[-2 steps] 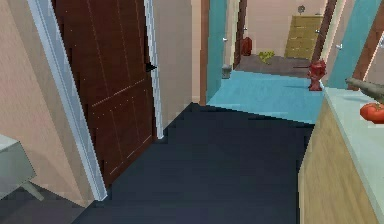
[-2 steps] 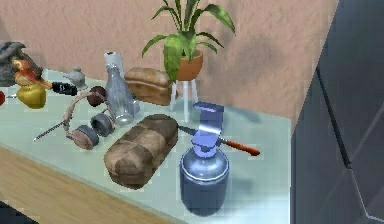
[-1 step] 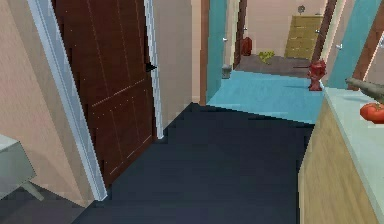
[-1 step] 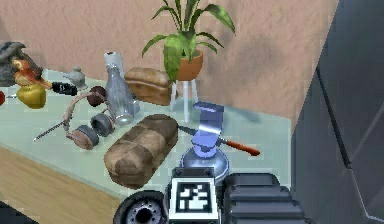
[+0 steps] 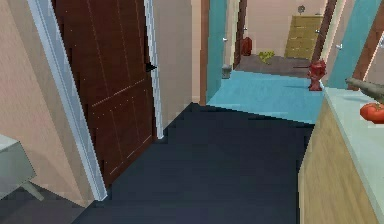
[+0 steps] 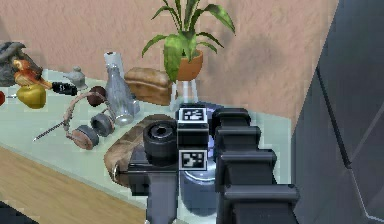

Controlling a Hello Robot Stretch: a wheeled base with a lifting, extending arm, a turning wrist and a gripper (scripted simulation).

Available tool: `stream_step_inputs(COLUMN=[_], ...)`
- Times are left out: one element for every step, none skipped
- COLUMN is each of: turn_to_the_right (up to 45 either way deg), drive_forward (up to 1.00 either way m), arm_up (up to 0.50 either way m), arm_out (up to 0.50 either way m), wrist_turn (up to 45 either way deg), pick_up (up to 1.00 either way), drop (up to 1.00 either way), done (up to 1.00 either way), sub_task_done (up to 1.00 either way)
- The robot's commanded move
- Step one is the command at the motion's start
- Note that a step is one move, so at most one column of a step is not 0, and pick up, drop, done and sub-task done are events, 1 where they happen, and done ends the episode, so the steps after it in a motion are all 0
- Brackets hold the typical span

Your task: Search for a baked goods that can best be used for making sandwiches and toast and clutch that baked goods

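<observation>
Hallway floor [image 5: 210, 165], brown door [image 5: 110, 80] ahead, side counter [image 6: 25, 122] bears bread loaf [image 6: 148, 85], end effector's [image 6: 137, 168] load unclear

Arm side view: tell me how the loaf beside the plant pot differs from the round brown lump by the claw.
The loaf is a long block; the round brown lump is a low mound. The loaf lies in full view beside the plant pot; the lump is partly hidden behind the claw. Both are brown and rest on the counter.

A home: panelled door [image 5: 110, 80], yellow dresser [image 5: 303, 35], countertop [image 6: 22, 125] with potted plant [image 6: 187, 40] and bread loaf [image 6: 148, 85].
</observation>
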Motion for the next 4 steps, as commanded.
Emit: stream_step_inputs(turn_to_the_right=[0.0, 0.0, 0.0, 0.0], drive_forward=[0.0, 0.0, 0.0, 0.0], arm_up=[0.0, 0.0, 0.0, 0.0], arm_out=[0.0, 0.0, 0.0, 0.0], wrist_turn=[45.0, 45.0, 45.0, 9.0], pick_up=[0.0, 0.0, 0.0, 0.0], drop=[0.0, 0.0, 0.0, 0.0], done=[0.0, 0.0, 0.0, 0.0], sub_task_done=[0.0, 0.0, 0.0, 0.0])
